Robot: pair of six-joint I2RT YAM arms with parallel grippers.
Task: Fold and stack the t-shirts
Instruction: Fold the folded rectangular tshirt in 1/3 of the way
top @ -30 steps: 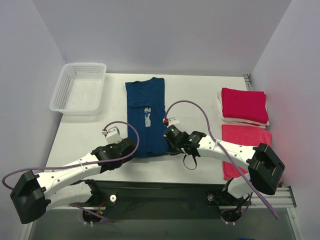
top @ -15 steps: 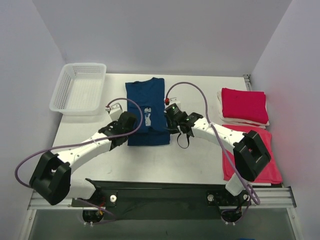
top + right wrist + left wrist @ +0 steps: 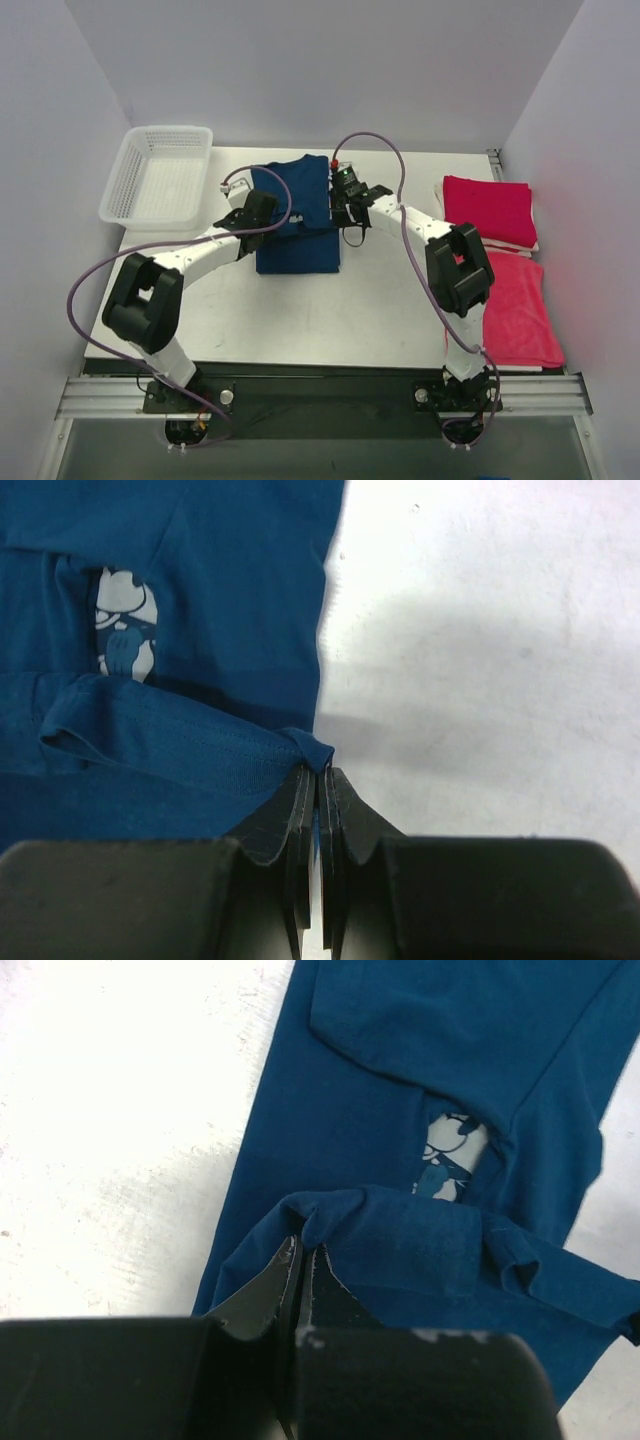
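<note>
The navy t-shirt (image 3: pixel 296 220) lies mid-table, its near hem lifted and carried back over its upper part. My left gripper (image 3: pixel 256 212) is shut on the hem's left corner (image 3: pixel 305 1222). My right gripper (image 3: pixel 343 200) is shut on the hem's right corner (image 3: pixel 318 752). The pale cartoon print shows partly under the raised fold in the left wrist view (image 3: pixel 447 1155) and in the right wrist view (image 3: pixel 126 625). A folded crimson t-shirt (image 3: pixel 489 208) lies on a white layer at the right. Another crimson t-shirt (image 3: pixel 510 300) lies flat in front of it.
A white mesh basket (image 3: pixel 160 175) stands at the back left of the table. Both arms reach far forward over the table, cables looping above them. The walls stand close on the left, the back and the right.
Both grippers have carried the navy shirt's near hem from the table's front toward the back, folding the lower half over the upper half. The print is now mostly covered.
</note>
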